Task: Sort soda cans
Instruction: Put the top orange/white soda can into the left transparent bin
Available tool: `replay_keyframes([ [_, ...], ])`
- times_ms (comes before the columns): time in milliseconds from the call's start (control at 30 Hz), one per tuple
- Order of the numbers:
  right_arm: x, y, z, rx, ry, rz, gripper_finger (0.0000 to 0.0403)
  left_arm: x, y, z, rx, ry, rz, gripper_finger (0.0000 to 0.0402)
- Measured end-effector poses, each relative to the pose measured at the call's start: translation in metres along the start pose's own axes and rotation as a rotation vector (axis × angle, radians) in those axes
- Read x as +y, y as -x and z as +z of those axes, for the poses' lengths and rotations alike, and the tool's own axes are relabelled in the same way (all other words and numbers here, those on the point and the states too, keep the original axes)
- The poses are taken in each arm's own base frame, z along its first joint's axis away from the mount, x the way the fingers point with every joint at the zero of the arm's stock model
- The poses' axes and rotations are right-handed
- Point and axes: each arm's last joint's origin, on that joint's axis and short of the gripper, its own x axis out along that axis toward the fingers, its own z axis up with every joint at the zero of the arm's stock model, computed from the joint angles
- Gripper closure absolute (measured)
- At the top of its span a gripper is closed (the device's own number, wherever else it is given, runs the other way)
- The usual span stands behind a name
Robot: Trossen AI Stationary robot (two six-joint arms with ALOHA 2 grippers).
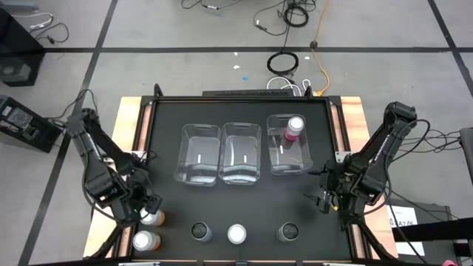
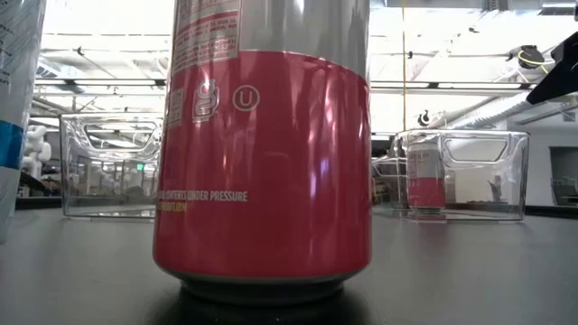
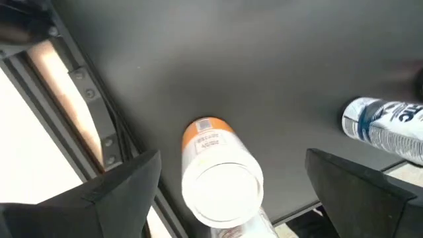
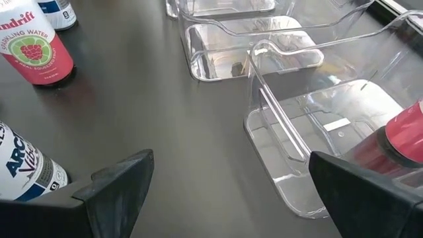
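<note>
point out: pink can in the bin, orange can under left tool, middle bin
pink can (image 1: 295,125), high view, on its pale top
orange can (image 3: 210,140), left wrist view, on its orange side
middle bin (image 1: 242,128), high view, on its far rim

Left arm reaches in from the left edge, elbow bent, wrist low over the near-left corner. Left gripper (image 1: 145,209) faces down, fingers (image 3: 125,192) spread wide, nothing held. Right arm folded at the right edge, wrist turned inward. Right gripper (image 1: 323,198) low, fingers (image 4: 119,185) fully apart, empty.
</note>
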Motion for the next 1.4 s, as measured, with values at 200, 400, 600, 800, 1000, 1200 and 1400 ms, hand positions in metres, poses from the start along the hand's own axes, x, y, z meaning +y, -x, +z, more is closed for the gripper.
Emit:
replay_keyframes([
  [200, 0.000, 0.000, 0.000, 0.000, 0.008, -0.001, 0.0007, -0.008, -0.009, -0.007, -0.016, -0.056, 0.011, 0.0018],
  [400, 0.000, 0.000, 0.000, 0.001, 0.003, -0.001, 0.0007, -0.016, -0.019, -0.014, -0.022, -0.133, 0.041, 0.0018],
  [600, 0.000, 0.000, 0.000, 0.000, -0.008, 0.000, 0.0007, -0.019, -0.023, -0.016, -0.025, -0.166, 0.055, 0.0018],
  [800, 0.000, 0.000, 0.000, 0.000, -0.020, 0.003, 0.0007, -0.017, -0.023, -0.015, -0.034, -0.187, 0.074, 0.0018],
  [1000, 0.000, 0.000, 0.000, -0.001, -0.039, 0.003, 0.0007, -0.016, -0.023, -0.014, -0.038, -0.189, 0.081, 0.0018],
  [1200, 0.002, 0.000, 0.001, -0.003, -0.050, 0.012, 0.0007, -0.017, -0.023, -0.014, -0.035, -0.195, 0.077, 0.0018],
  [1400, 0.002, 0.000, 0.001, -0.004, -0.053, 0.015, 0.0007, -0.017, -0.023, -0.015, -0.030, -0.210, 0.068, 0.0018],
])
